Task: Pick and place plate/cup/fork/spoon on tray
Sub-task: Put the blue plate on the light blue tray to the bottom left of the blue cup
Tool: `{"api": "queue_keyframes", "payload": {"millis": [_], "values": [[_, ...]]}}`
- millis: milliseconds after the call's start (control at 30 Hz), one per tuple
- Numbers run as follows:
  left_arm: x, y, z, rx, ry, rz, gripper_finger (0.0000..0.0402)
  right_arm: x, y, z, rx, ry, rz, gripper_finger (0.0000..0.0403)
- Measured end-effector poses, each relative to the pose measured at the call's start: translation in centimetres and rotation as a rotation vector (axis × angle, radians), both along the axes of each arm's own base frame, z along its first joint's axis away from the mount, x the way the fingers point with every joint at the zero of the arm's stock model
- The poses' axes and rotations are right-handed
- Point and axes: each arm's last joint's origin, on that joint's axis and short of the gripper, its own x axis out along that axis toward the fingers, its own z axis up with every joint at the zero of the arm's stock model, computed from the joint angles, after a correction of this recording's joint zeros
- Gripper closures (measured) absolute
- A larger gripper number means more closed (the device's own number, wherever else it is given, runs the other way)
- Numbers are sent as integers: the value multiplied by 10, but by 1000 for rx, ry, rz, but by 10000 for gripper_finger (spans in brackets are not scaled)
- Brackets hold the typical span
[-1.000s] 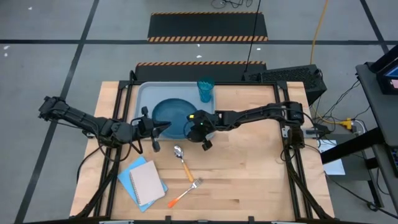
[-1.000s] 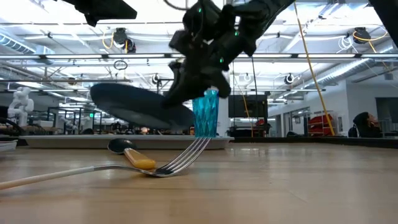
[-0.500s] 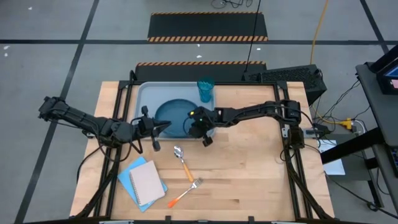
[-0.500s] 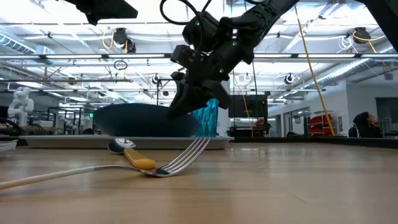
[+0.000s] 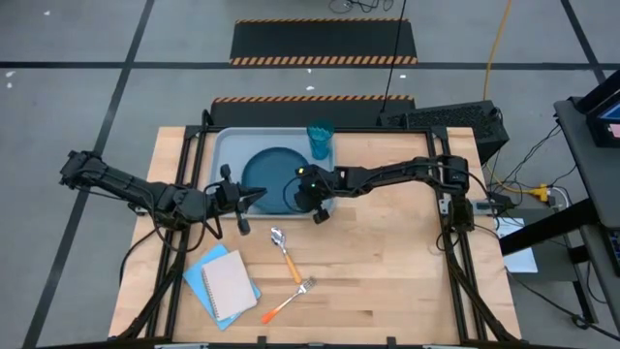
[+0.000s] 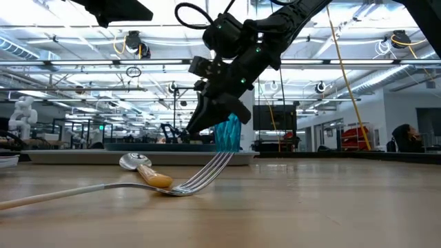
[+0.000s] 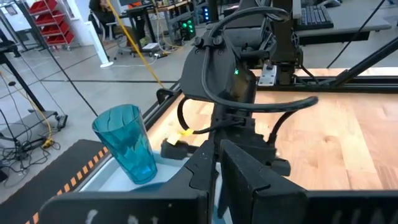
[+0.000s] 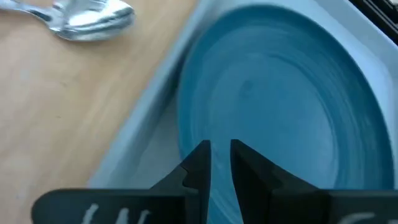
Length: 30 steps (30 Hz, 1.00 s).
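Note:
The dark teal plate lies inside the grey-blue tray at the table's far side; it also shows in the right wrist view. The teal cup stands upright in the tray's far right corner. My right gripper is low over the tray's near right part, slightly open around the plate's rim. My left gripper waits, shut, by the tray's near left rim. The spoon and the fork lie on the wood nearer the front. My right gripper has the plate's near right rim between its two fingers, one on the plate's outer side and one on its inner face. The fingers slant down from the table's right. The plate lies low in the tray, its edge just above the tray's rim in the low view.
A blue-and-white notebook lies at the near left. The spoon's bowl lies just outside the tray's near rim. Bare wood lies to the right of the tray and at the near right.
My right gripper has gone down and a little toward the far edge with the plate. The plate was tilted above the tray's rim a second ago; now it has sunk flat into the tray, its edge still in sight just above the rim in the low view.

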Motion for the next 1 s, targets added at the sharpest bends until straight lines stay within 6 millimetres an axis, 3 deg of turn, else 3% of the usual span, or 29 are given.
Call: {"api": "queue_keyframes", "payload": {"millis": [200,467,600,800,1000], "values": [[0,0,0,0,-1,0,369,-15,13,27,-28,41,-77,348],[0,4,-3,10,28,23,369,-73,40,86,81,130,-198,348],[2,7,-7,-16,52,37,369,-108,52,87,133,116,-224,348],[23,2,-13,-32,192,3,369,-159,62,68,150,32,-268,348],[43,7,-41,-125,422,-34,369,-192,64,62,57,27,-256,349]]}}
